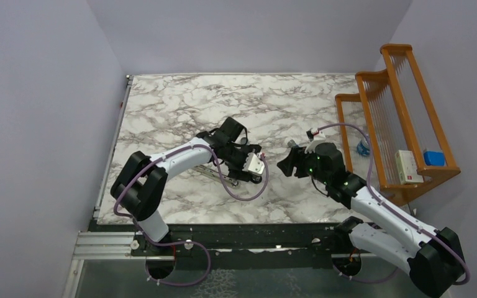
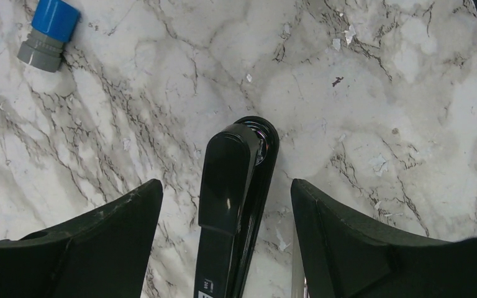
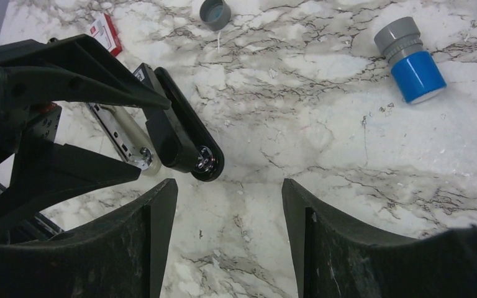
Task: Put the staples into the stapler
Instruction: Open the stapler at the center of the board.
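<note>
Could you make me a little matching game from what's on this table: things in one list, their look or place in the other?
Things:
1. stapler
2. cylinder
3. rack

Descriptions:
A. wooden, at the right edge of the table
B. black, straddled by the open left gripper
C. blue with a grey end

Pairs: 1-B; 2-C; 3-A

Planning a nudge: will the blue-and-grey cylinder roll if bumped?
Likely rolls: the blue-and-grey cylinder lies on its side on the smooth marble table. Probably stiff and light; it looks like plastic. Its two widths may make it veer.
</note>
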{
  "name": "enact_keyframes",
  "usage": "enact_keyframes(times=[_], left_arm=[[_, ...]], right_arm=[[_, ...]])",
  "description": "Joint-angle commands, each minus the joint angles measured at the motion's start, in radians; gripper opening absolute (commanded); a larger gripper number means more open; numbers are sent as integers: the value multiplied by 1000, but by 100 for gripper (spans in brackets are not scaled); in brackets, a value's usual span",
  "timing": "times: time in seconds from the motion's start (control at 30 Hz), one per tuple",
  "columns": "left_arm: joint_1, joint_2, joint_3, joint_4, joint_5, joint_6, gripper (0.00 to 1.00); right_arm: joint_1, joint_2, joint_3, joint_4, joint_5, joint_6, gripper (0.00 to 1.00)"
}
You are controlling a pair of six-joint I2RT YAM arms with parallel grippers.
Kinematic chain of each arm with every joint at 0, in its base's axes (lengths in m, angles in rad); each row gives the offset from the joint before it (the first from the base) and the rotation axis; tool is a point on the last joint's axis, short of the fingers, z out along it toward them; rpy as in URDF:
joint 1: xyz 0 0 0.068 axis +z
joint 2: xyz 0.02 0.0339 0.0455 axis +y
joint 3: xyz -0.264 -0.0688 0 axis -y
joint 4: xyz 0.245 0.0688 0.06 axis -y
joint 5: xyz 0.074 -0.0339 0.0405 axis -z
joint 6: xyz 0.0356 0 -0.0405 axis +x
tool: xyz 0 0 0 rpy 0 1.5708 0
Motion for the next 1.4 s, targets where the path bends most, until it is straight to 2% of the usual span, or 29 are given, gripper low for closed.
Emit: enact_keyframes(times=[0.0,0.37,0.47,0.8,0.9,1.1,1.23,1.37], left_arm=[[-15,33,32,-42,-45,56,76],[-18,161,135,-84,-6,35,60],[-21,169,136,-105,-25,45,59],[-45,186,144,-111,-134,10,39],[-49,179,161,-112,-152,-22,30],[-50,149,193,-112,-99,-45,1],[-50,116,202,-107,-77,-39,0],[-45,63,198,-32,-50,-118,0]], right_arm=[[-4,-18,-10,-24,14,22,66],[-4,-21,4,-62,18,6,66],[-4,-21,2,-64,23,6,66],[-4,1,26,-66,30,-8,66],[-4,7,35,-63,42,-16,66],[-4,3,63,-69,72,-20,66],[-4,-52,72,-71,132,-12,66],[-4,-131,70,-24,171,-20,66]])
